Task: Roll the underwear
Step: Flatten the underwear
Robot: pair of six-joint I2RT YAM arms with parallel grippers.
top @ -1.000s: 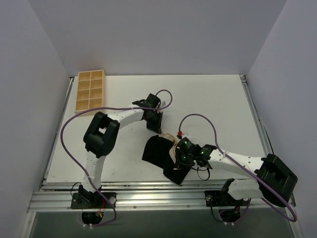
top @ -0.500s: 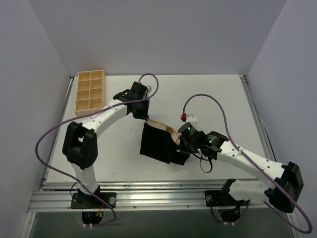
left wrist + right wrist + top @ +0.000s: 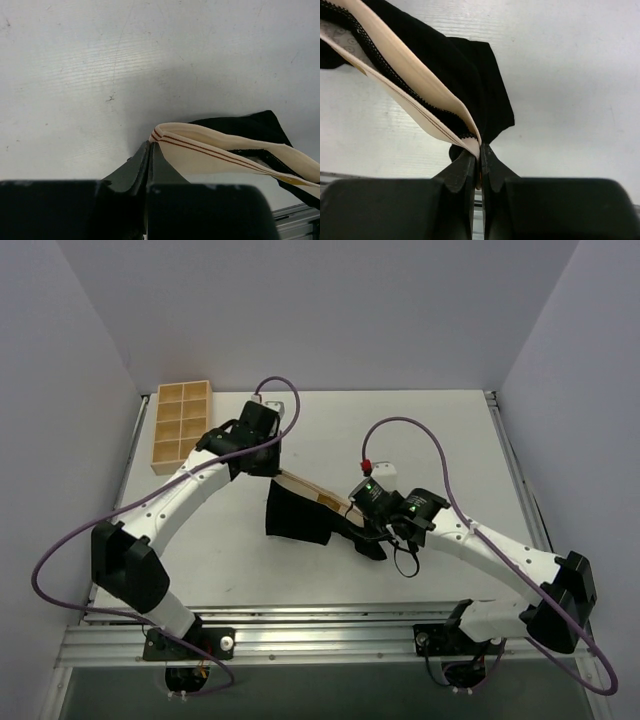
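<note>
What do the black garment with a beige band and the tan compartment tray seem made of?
Black underwear with a beige waistband: soft matte cloth; it drapes and folds. The band looks elastic, smooth, with thin brown stripes. Tan compartment tray: perhaps wood, matte; too far to tell.

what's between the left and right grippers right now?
Only the underwear: its tan waistband runs straight from the left gripper to the right gripper, both pinching it. Clearest in the top view.
</note>
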